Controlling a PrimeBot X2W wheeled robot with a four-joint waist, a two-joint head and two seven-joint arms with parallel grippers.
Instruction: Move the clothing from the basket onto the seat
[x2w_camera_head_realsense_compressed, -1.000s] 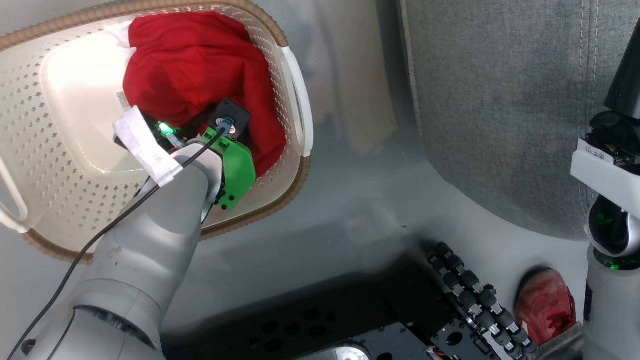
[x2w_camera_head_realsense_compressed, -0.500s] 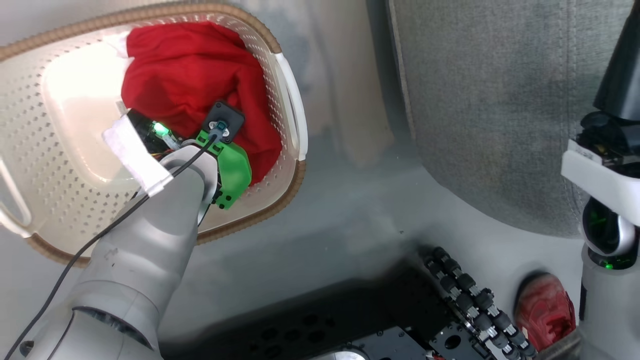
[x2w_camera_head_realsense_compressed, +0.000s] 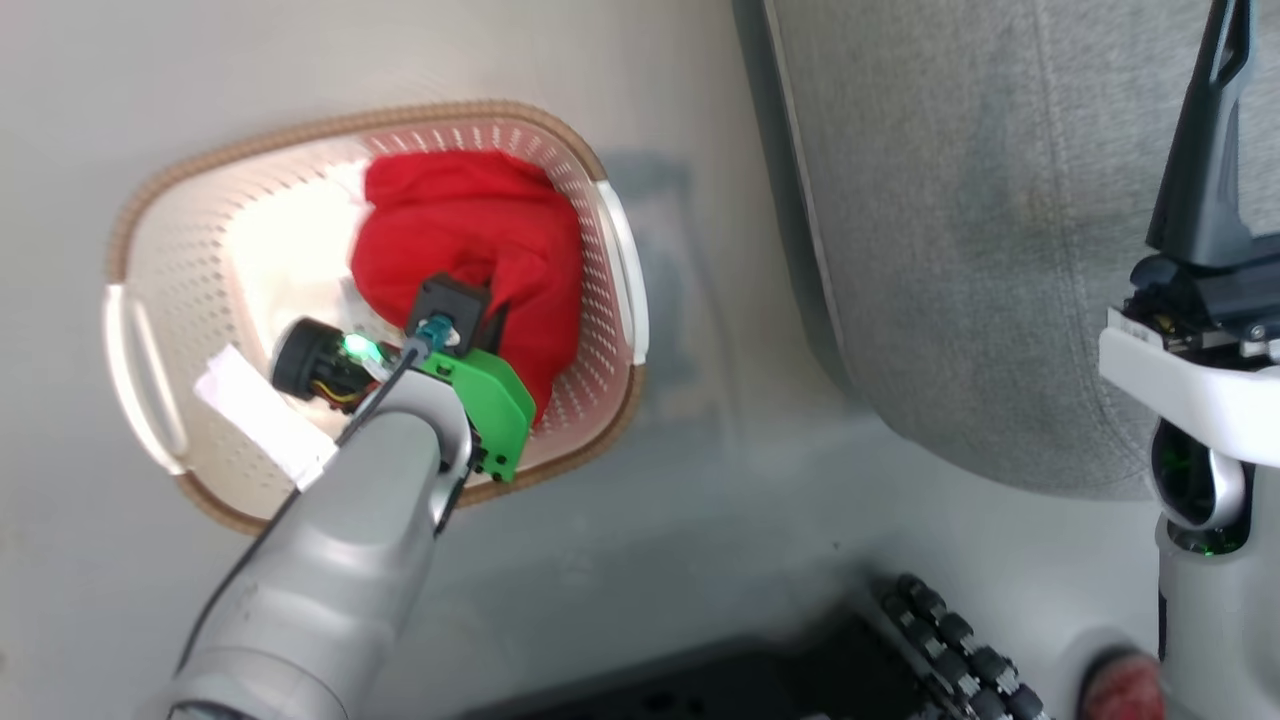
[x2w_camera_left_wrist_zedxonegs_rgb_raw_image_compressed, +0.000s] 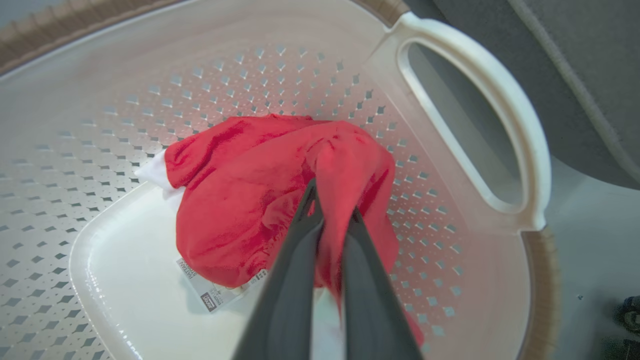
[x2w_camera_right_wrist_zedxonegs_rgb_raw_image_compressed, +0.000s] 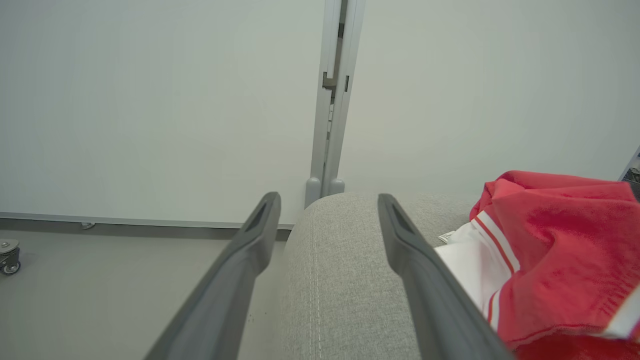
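The clothing (x2w_camera_head_realsense_compressed: 470, 240) is a bright red bunch lying in the right half of the basket (x2w_camera_head_realsense_compressed: 180, 290), which stands on the floor left of the seat (x2w_camera_head_realsense_compressed: 960, 220). My left gripper (x2w_camera_left_wrist_zedxonegs_rgb_raw_image_compressed: 332, 210) reaches down into the basket and is shut on a raised red fold of the clothing (x2w_camera_left_wrist_zedxonegs_rgb_raw_image_compressed: 240, 200). A label sticker (x2w_camera_left_wrist_zedxonegs_rgb_raw_image_compressed: 210, 295) shows on the basket floor under the fabric. My right gripper (x2w_camera_right_wrist_zedxonegs_rgb_raw_image_compressed: 327, 210) hangs open over the edge of the seat (x2w_camera_right_wrist_zedxonegs_rgb_raw_image_compressed: 340, 280), holding nothing. A second red garment with white stripes (x2w_camera_right_wrist_zedxonegs_rgb_raw_image_compressed: 550, 240) lies on the seat to its right.
The basket's white handle (x2w_camera_left_wrist_zedxonegs_rgb_raw_image_compressed: 500, 125) faces the seat. My dark base with its rollers (x2w_camera_head_realsense_compressed: 950, 640) fills the bottom, beside a red object (x2w_camera_head_realsense_compressed: 1110, 685). Behind the seat stands a white wall with a grey post (x2w_camera_right_wrist_zedxonegs_rgb_raw_image_compressed: 335, 100). A small caster (x2w_camera_right_wrist_zedxonegs_rgb_raw_image_compressed: 7, 255) sits on the floor.
The head camera has pulled back and shifted, so the basket looks smaller and whole. The clothing has drawn into a tighter, taller bunch under my left wrist.
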